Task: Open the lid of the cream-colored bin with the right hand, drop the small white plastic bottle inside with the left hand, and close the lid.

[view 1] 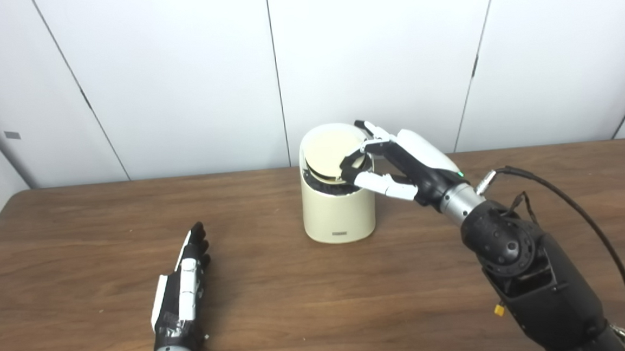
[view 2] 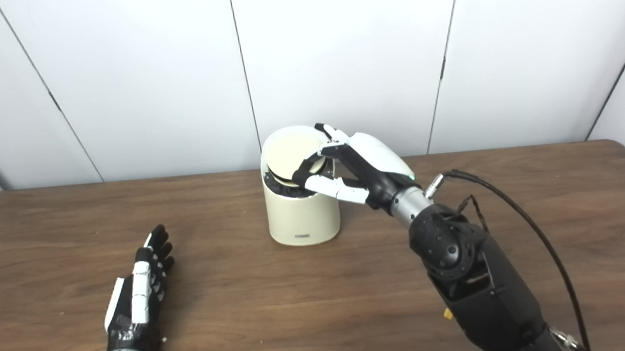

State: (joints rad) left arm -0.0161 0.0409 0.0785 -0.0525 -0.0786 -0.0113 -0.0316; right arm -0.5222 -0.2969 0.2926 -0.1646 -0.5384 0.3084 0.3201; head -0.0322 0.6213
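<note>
The cream-colored bin [view 1: 339, 212] stands on the table's middle, near the far edge. Its round lid [view 1: 331, 150] is tilted up, with a dark gap under its front edge. My right hand [view 1: 398, 165] is at the bin's right rim, with fingers over the lid's right edge and the thumb under it. My left hand [view 1: 186, 281] lies on the table at the front left, fingers straight and apart, holding nothing. No small white bottle shows in either view. The bin's inside is hidden.
The brown wooden table [view 1: 299, 306] spans the view, and its far edge meets a white panelled wall [view 1: 176, 70]. A black cable [view 1: 592, 223] loops from my right wrist over the table's right side.
</note>
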